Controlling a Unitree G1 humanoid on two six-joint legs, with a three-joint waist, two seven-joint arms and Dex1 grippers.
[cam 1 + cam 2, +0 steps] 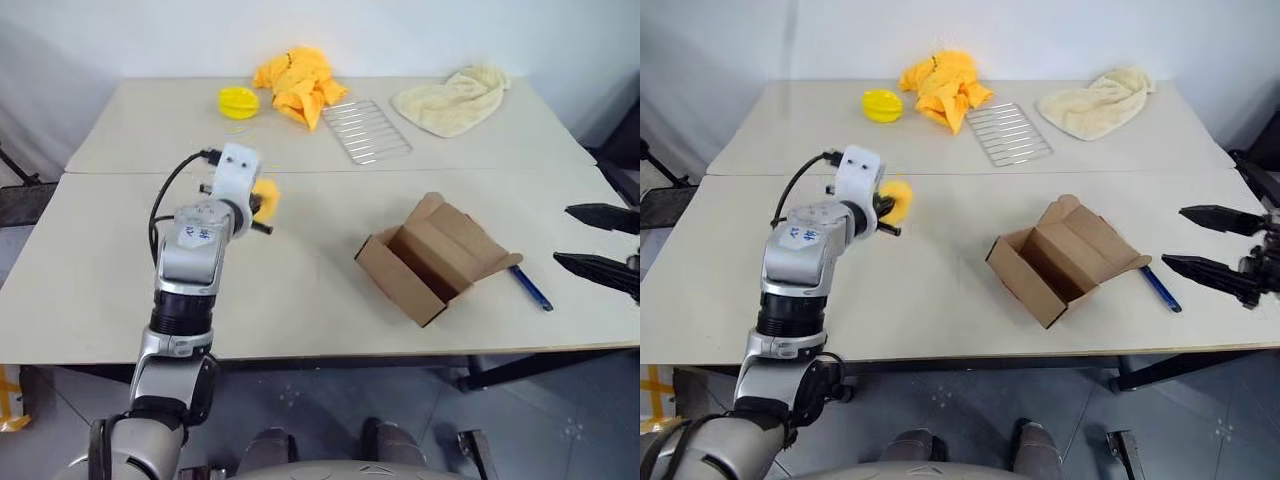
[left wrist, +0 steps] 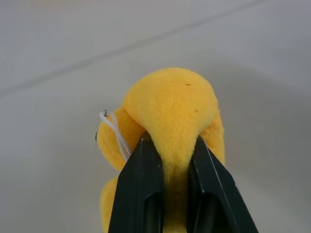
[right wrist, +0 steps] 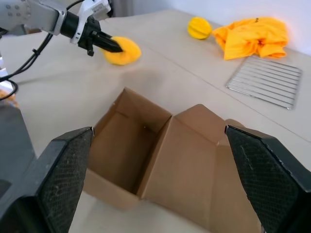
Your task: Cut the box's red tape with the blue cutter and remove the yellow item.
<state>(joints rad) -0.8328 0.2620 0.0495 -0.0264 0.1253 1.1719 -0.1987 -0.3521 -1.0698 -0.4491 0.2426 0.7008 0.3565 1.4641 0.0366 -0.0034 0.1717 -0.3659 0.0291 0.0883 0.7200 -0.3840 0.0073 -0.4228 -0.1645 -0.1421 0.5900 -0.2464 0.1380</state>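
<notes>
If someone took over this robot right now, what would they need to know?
Left gripper: shut on the yellow item, held above the table, away from the box.
Right gripper: open, holding nothing, beside the box.
Box: flaps open, nothing seen inside. Blue cutter lies on the table beside it.
Done: box opened, item out.
Left: perhaps set the item down.

The yellow item (image 2: 170, 116) runs off the picture's bottom edge between the pincer's fingers.
</notes>
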